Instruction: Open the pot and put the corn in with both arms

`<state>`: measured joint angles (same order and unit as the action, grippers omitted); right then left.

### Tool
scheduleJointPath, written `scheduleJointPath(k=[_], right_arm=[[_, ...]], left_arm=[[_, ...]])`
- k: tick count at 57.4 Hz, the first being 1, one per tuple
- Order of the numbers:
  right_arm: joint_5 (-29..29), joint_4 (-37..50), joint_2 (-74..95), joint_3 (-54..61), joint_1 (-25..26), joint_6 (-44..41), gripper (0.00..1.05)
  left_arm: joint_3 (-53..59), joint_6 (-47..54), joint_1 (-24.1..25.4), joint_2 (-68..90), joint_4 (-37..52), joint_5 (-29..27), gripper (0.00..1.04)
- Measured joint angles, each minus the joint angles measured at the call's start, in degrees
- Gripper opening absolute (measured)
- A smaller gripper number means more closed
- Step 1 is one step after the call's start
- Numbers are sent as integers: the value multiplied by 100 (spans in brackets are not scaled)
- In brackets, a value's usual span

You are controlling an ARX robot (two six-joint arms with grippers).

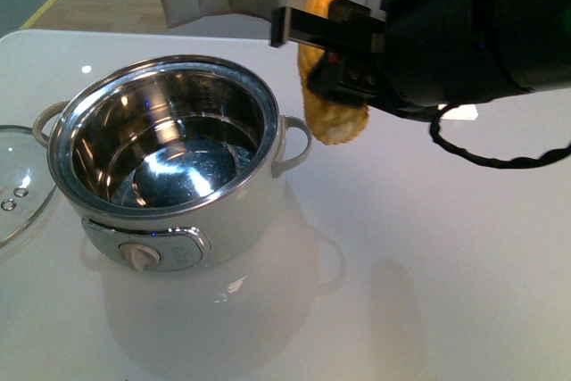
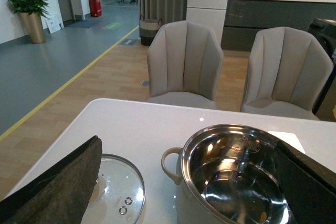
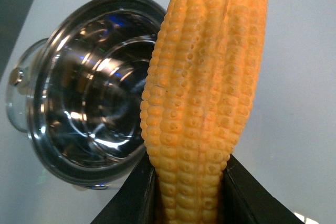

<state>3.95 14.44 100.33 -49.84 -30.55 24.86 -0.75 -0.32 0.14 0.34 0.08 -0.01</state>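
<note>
The cream-white pot [image 1: 174, 211] stands open on the white table, its shiny steel bowl empty; it also shows in the left wrist view [image 2: 231, 177] and the right wrist view [image 3: 94, 93]. My right gripper [image 1: 335, 51] is shut on the yellow-orange corn [image 1: 330, 100], held in the air just right of the pot's right handle and above rim height. In the right wrist view the corn [image 3: 202, 87] stands between the black fingers [image 3: 131, 198], beside the pot. My left gripper [image 2: 184, 192] is open and empty, its fingers pointing level across the table, short of the pot and the lid.
The glass lid [image 1: 13, 185] lies flat on the table left of the pot, also seen in the left wrist view [image 2: 118, 192]. Two grey chairs [image 2: 184, 64] stand beyond the table's far edge. The right arm's black cable [image 1: 500, 153] hangs above the table.
</note>
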Motion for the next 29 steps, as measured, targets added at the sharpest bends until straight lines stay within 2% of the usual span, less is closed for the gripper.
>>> scheduleJointPath(k=[12,29], right_arm=[[160,-94,535,-566,-341,614,23],[208,-345,1073,-1226,-649,990,23]], left_arm=[[0,0,0,0,0,0,98],[0,0,0,0,0,0,98]])
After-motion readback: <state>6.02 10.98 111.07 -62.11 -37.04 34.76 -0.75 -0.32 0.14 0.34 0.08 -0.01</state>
